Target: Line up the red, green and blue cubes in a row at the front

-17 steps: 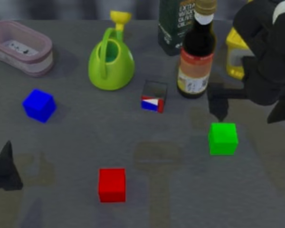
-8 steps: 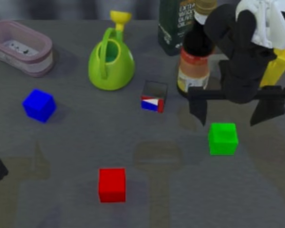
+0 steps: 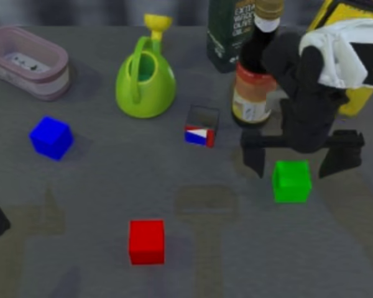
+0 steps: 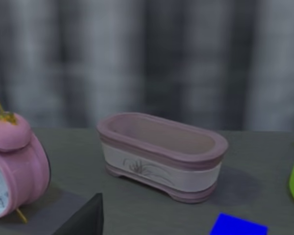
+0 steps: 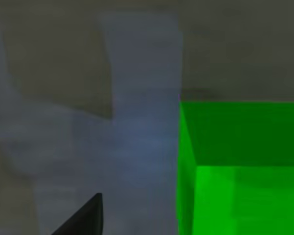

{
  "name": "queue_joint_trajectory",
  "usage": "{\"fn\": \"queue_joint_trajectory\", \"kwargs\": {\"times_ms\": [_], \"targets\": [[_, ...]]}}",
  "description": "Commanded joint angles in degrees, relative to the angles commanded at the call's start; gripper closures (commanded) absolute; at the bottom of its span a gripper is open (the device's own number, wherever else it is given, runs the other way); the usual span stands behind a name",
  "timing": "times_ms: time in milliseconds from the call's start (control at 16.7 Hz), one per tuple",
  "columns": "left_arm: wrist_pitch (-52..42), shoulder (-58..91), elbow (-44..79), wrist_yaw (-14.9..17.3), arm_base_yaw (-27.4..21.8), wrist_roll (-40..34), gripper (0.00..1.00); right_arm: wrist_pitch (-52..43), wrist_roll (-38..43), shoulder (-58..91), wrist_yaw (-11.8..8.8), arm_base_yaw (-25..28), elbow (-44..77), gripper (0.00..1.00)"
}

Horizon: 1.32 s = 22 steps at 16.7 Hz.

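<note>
The right pincer (image 3: 295, 162), fingers spread wide, is held just above the green cube (image 3: 291, 180) near the worktop's (image 3: 224, 248) right edge.

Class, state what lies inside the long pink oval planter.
The long pink oval planter looks empty in the left wrist view; its near wall hides the bottom. From above, pale markings show on its floor.

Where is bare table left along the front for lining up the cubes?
Bare table runs right of the red cube, in front of the green cube under the open right gripper. Crowded: the back, with watering can and bottles.
</note>
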Motion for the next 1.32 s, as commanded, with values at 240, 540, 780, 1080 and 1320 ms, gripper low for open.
{"fn": "queue_joint_trajectory", "kwargs": {"times_ms": [240,540,780,1080,1320], "targets": [[0.0,0.0,0.0,0.0,0.0,0.0,0.00,6.5,0.2,2.8,0.0,0.2,-4.0,0.00],[0.0,0.0,0.0,0.0,0.0,0.0,0.00,6.6,0.2,2.9,0.0,0.2,-4.1,0.08],[0.0,0.0,0.0,0.0,0.0,0.0,0.00,6.6,0.2,2.9,0.0,0.2,-4.1,0.38],[0.0,0.0,0.0,0.0,0.0,0.0,0.00,6.6,0.2,2.9,0.0,0.2,-4.1,0.75],[0.0,0.0,0.0,0.0,0.0,0.0,0.00,6.6,0.2,2.9,0.0,0.2,-4.1,1.00]]}}
